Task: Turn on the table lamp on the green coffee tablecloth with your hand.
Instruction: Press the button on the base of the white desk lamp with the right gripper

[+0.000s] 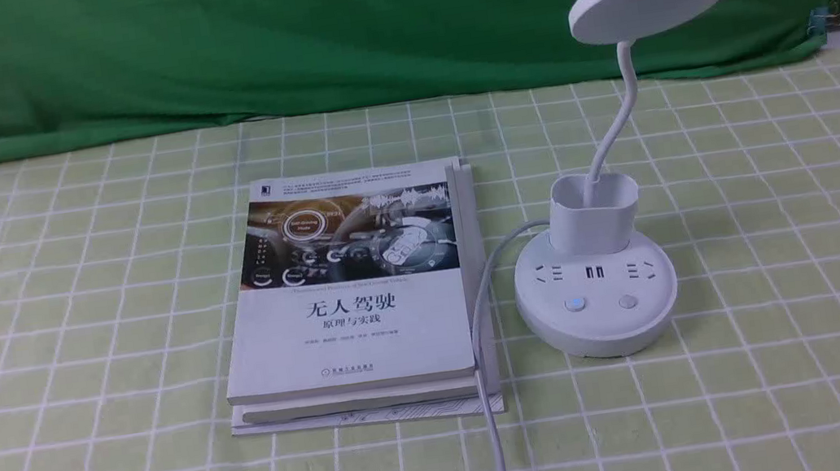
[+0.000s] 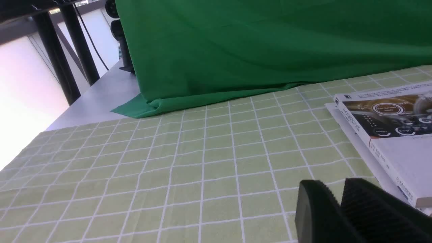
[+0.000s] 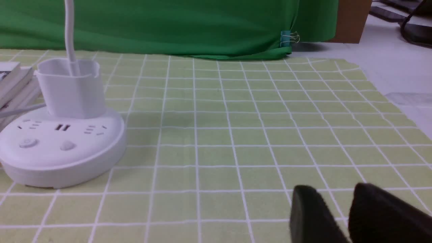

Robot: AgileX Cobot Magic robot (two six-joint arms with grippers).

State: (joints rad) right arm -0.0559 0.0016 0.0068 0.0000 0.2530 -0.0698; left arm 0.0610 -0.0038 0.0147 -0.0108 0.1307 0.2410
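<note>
Lamp (image 1: 594,277) sits on the tablecloth (image 1: 70,317) at 3 o'clock of the book (image 1: 350,294), buttons (image 1: 576,304) facing me at 6 for an easy poke; my right hand (image 3: 337,194) is slightly spread, my left hand (image 2: 334,189) barely open, both empty.

Bright, even light; soft shadows; mild blur.

This looks like a staged lab bench: a plain dark green backdrop cloth (image 1: 357,22) spans the top of the front view, with a binder clip (image 1: 821,19) on its lower right edge. Black frame posts (image 2: 74,44) stand upper left in the left wrist view beside the bare grey desk (image 2: 101,98). A self-driving textbook (image 1: 352,311) lies mid-frame on the checked tablecloth (image 1: 76,358).
</note>
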